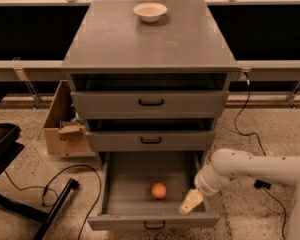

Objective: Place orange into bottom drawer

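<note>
The orange (159, 190) lies on the grey floor of the open bottom drawer (125, 184), near its middle front. My gripper (191, 201) hangs over the drawer's right front corner, a short way right of the orange and apart from it. It holds nothing. The white arm (250, 168) comes in from the right.
A cream bowl (150, 11) stands at the back of the cabinet top (150, 39). The two upper drawers (150, 104) are slightly open. A cardboard box (65, 126) sits left of the cabinet. Black cables (65, 184) and a chair base (5, 149) lie at the left.
</note>
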Tool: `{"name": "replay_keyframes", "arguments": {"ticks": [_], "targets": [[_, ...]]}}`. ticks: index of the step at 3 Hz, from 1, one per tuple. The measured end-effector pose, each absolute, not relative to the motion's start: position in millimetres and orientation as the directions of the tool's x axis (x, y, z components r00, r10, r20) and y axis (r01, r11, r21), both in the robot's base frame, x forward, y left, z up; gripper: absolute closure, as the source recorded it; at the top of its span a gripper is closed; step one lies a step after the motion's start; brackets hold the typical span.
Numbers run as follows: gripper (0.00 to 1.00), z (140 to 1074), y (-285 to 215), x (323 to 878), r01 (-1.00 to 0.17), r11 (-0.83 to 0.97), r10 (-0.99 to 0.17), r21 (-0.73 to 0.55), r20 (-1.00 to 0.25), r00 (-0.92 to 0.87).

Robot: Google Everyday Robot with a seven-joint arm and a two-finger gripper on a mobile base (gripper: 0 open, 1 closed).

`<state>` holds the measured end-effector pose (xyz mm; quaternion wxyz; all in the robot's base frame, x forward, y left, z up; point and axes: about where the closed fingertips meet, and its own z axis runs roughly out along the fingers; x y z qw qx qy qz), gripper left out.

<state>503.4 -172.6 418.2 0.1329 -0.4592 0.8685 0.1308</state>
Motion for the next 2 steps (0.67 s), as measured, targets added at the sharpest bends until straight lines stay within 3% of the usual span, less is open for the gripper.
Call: {"name": "replay_keyframes", "arguments": {"ticks": [1, 2], "targets": [[0.0, 472, -176, 425, -0.812, 0.57, -0.793, 0.128, -0.175, -0.584], [0.0, 518, -202, 378, -0.766, 0.639, -0.749, 0.067, -0.176, -0.639]]}}
